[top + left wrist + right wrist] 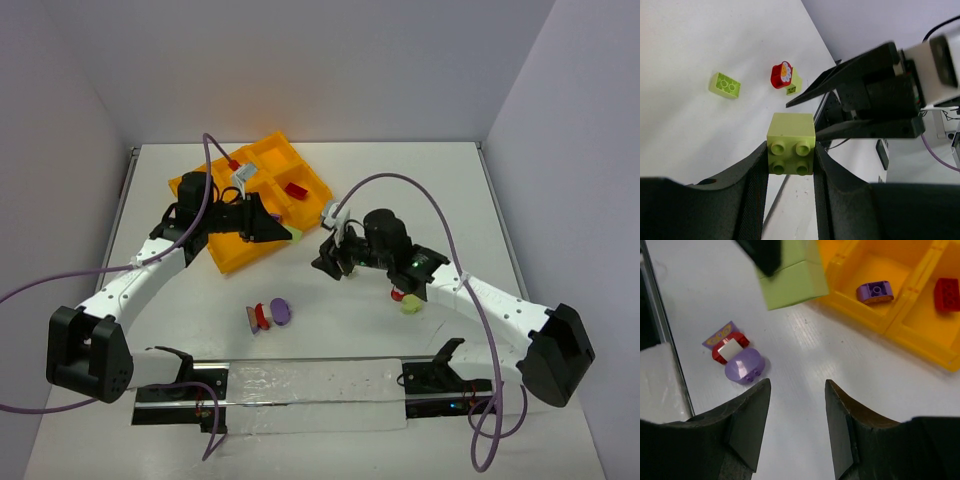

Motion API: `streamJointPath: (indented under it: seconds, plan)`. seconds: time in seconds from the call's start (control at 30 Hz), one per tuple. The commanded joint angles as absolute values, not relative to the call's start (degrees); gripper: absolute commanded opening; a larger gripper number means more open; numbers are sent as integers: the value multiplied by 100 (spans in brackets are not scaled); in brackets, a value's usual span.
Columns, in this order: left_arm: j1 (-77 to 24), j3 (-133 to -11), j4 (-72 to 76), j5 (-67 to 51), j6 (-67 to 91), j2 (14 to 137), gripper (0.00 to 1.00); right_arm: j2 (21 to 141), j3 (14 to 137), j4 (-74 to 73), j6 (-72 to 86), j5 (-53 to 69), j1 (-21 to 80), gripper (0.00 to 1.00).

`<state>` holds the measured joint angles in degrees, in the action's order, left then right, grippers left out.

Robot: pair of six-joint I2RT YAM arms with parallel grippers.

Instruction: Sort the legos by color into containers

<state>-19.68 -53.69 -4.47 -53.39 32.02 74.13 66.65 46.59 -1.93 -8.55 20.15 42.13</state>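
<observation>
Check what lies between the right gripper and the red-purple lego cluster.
Only bare table separates the right gripper from the red-purple cluster, shown in the right wrist view.

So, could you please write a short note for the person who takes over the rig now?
Left gripper: shut on a yellow-green brick, near the tray edge.
Right gripper: open, empty, over the table.
Done: one purple brick and one red brick lie in separate cells.
To do: the held brick, a red-purple cluster, a loose yellow-green brick, a red-green cluster.

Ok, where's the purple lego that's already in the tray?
Right wrist view, upper right: the purple lego lies in a cell of the orange tray, right beside the cell holding the red lego.
</observation>
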Motion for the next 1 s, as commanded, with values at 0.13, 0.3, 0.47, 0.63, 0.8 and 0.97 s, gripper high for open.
streamJointPath:
  seconds: [0.13, 0.3, 0.47, 0.63, 0.8, 0.97]
  plan:
    - [-1934, -5595, -187, -5590, 3223, 7453, 0, 6697, 4722, 889, -1977, 844, 4939, 58]
    - [-1939, -5601, -213, -5607, 3220, 7432, 0, 7005, 4996, 1109, -2065, 790, 5043, 61]
    - [-1942, -5571, -197, -5625, 3234, 7399, 0, 7287, 5215, 1209, -2158, 730, 5133, 61]
    - [-1937, -5561, -194, -5657, 3219, 7380, 0, 7471, 5388, 1257, -2133, 727, 5153, 60]
    - [-1934, -5581, -281, -5678, 3147, 7374, 0, 7559, 5476, 1353, -2048, 835, 5159, 57]
    - [-1942, -5564, -275, -5684, 3153, 7345, 0, 7620, 5552, 1332, -1971, 907, 5159, 46]
